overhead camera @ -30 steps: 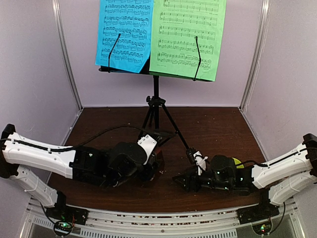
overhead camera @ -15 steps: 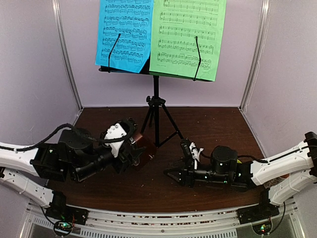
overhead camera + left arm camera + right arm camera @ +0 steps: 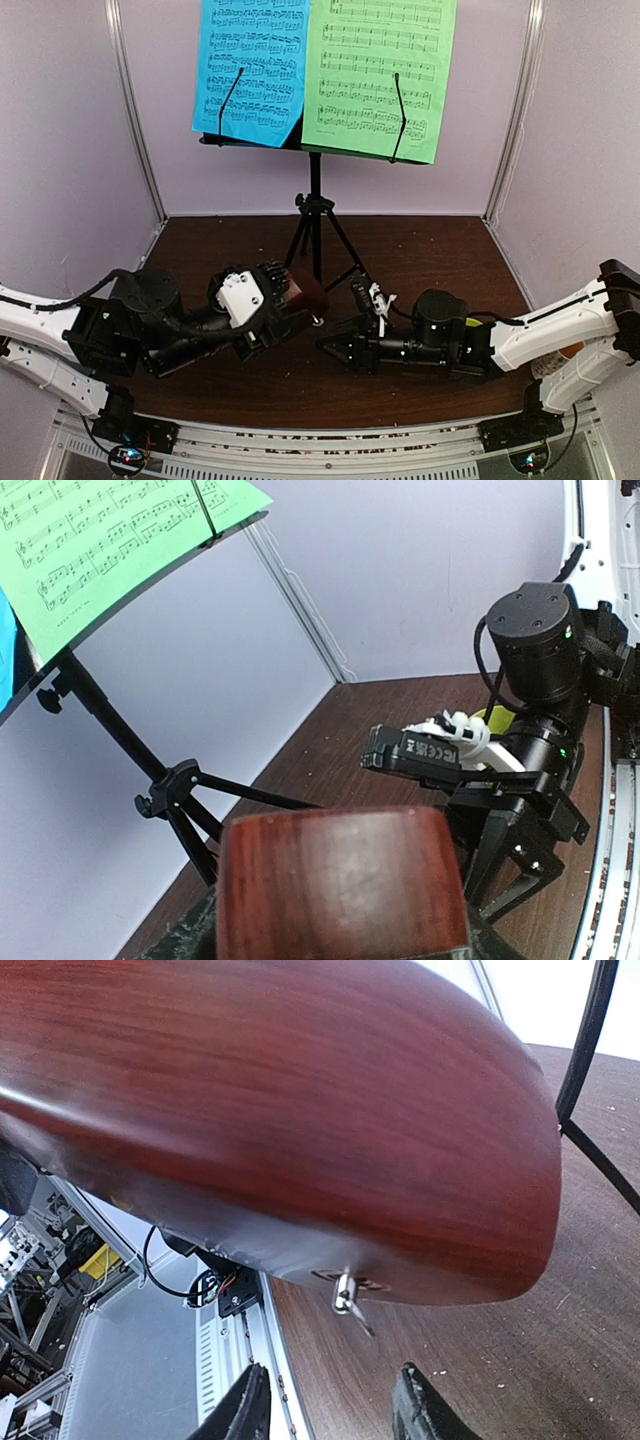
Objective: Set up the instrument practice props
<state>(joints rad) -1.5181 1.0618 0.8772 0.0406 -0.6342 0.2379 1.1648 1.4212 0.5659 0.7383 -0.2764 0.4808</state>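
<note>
The metronome (image 3: 305, 293) is seen as a small reddish-brown body with a glossy wood grain and rounded edges. In the right wrist view a small metal winding key (image 3: 346, 1298) is shown sticking out of its lower face. It is held tilted above the worktop (image 3: 430, 250), clamped at the tip of the left end effector (image 3: 283, 300), whose fingers are closed on its sides. It fills the foreground of the left wrist view.

The right end effector (image 3: 335, 348) is placed at about 5 o'clock from the metronome, pointing towards it and just short of it. Its fingers (image 3: 245, 1410) are seen parted, with nothing between them. The key hangs above the gap and no contact can be made out.

The tall black tripod music stand (image 3: 315, 190) is set upright at 12 o'clock from the metronome, towards the back of the worktop, and one of its legs reaches down close to the metronome. On its desk a blue sheet (image 3: 250, 70) is held at 9 o'clock and a green sheet (image 3: 380, 75) at 3 o'clock, each pinned by a thin black wire arm.

A sliver of a yellow-green bowl (image 3: 487, 720) is glimpsed behind the right arm. Its contents cannot be told.
</note>
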